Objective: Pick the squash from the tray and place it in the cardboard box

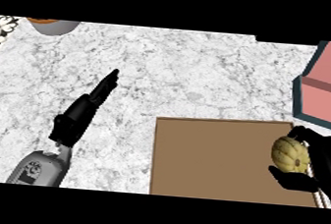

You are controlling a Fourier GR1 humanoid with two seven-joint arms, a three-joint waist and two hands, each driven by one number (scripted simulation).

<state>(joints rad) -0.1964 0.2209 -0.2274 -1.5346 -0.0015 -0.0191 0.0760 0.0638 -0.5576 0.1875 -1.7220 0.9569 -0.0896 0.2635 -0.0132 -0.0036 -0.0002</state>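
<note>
Yellow squash point(290, 154) sits clasped in the right hand's point(322, 168) curled fingers above the tray point(216, 160).

Surface point(200, 72): pale speckled stone.
Tray point(216, 160): flat brown, lower right.
Cardboard box point(329, 87): pink inside, dark-walled, right edge.
Bowl point(53, 25): grey, top left, cut off.

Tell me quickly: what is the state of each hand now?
Left hand: open, fingers straight, holding nothing, over the counter.
Right hand: shut on the round, ribbed, pale yellow squash.
</note>
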